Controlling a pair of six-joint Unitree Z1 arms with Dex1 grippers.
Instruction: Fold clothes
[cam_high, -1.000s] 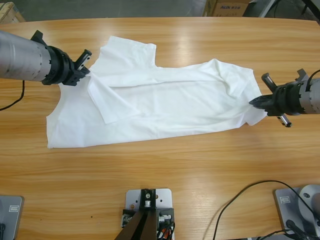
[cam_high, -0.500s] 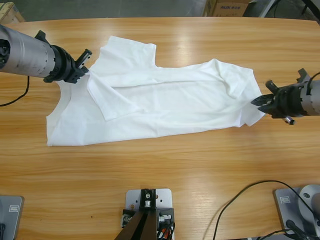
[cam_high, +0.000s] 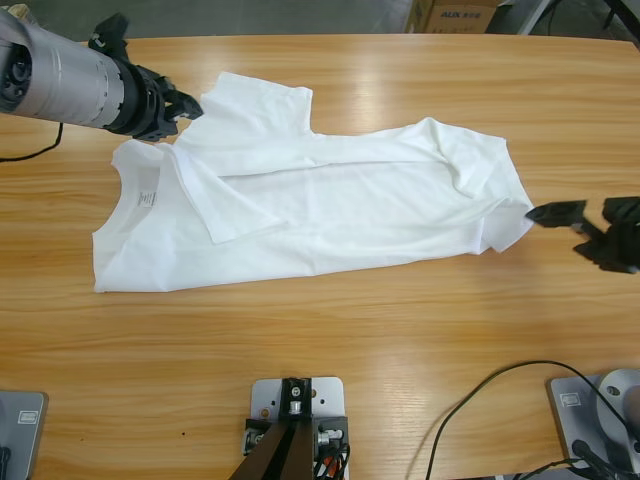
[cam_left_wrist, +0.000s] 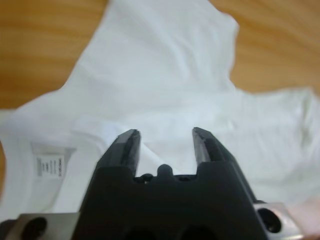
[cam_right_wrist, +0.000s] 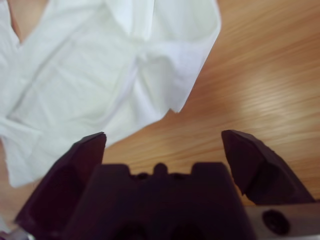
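The clothes are one white T-shirt (cam_high: 330, 205) lying flat across the table's middle, with a flap folded over its left part. Its collar and neck label (cam_high: 146, 197) face the left end. My left gripper (cam_high: 188, 104) hovers at the shirt's far left corner. In the left wrist view the left gripper (cam_left_wrist: 164, 137) is open, with the shirt (cam_left_wrist: 170, 80), its label (cam_left_wrist: 50, 167) and bare table showing beyond the jaws. My right gripper (cam_high: 585, 216) stands open just right of the shirt's right corner. The right wrist view has the right gripper (cam_right_wrist: 165, 142) spread wide, short of the shirt's pointed edge (cam_right_wrist: 125, 75).
Bare wooden table (cam_high: 330, 340) runs along the near side and at both ends. A black cable (cam_high: 480, 390) loops at the near right. A cardboard box (cam_high: 455, 14) stands beyond the far edge.
The left gripper has let go of the shirt's left edge and moved toward the far side, uncovering the collar. The right gripper has opened, released the right corner and pulled away to the right.
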